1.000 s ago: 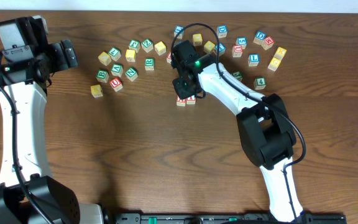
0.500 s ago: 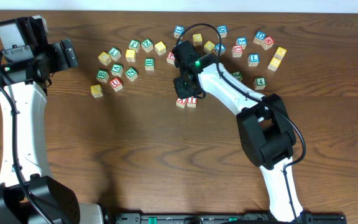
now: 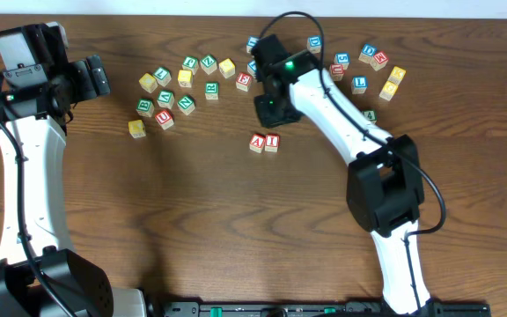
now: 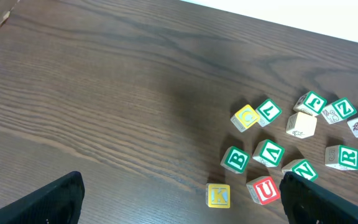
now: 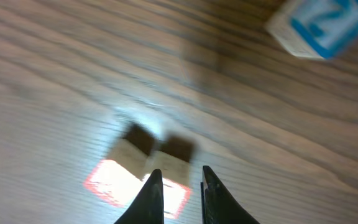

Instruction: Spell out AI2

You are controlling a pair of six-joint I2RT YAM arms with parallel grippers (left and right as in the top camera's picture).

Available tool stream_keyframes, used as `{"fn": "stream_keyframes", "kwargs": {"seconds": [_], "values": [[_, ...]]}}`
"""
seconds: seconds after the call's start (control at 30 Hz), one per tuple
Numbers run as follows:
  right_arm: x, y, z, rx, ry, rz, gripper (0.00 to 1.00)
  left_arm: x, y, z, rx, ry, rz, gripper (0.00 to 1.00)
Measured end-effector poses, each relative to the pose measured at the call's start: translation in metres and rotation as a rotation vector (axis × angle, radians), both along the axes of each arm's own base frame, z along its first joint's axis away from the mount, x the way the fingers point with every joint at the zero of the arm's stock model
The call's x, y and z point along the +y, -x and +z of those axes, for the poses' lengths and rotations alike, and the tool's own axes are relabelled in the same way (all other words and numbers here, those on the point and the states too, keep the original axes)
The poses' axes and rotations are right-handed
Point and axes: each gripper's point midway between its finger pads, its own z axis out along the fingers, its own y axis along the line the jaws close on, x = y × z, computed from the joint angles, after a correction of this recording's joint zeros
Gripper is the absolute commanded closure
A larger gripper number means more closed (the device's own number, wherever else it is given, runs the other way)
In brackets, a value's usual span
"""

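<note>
The red "A" cube and the red "I" cube stand side by side, touching, on the wooden table. My right gripper hangs just behind them, apart from both. In the right wrist view both cubes are blurred, A left of I, below my right gripper; its jaws stand a narrow gap apart with nothing between. The blue "2" cube lies alone further off. My left gripper is wide open at the far left, holding nothing.
Several lettered cubes lie scattered along the back: a green and yellow group on the left and a mixed group on the right. A red "U" cube and a yellow "K" cube sit near my left gripper.
My right gripper has drawn back and up from over the A and I cubes, which now show uncovered side by side. The left arm has not moved.
</note>
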Motion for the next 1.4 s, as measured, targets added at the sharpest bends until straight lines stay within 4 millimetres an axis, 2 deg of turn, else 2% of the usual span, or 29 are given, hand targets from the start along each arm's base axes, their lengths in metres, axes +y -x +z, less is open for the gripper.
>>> {"fn": "stream_keyframes", "kwargs": {"seconds": [0.17,0.23,0.37,0.93,1.4], "values": [[-0.025,0.005,-0.023,0.056,0.029,-0.068,0.87,0.000,0.000,0.000,0.000,0.000,0.000,0.01],[-0.030,0.015,-0.033,0.093,0.043,-0.075,0.87,0.000,0.000,0.000,0.000,0.000,0.000,0.01],[-0.032,0.024,-0.041,0.123,0.054,-0.081,0.86,0.000,0.000,0.000,0.000,0.000,0.000,0.01],[-0.021,0.025,-0.042,0.110,0.040,-0.086,0.86,0.000,0.000,0.000,0.000,0.000,0.000,0.01],[-0.021,0.028,-0.045,0.118,0.045,-0.084,0.86,0.000,0.000,0.000,0.000,0.000,0.000,0.01]]}}
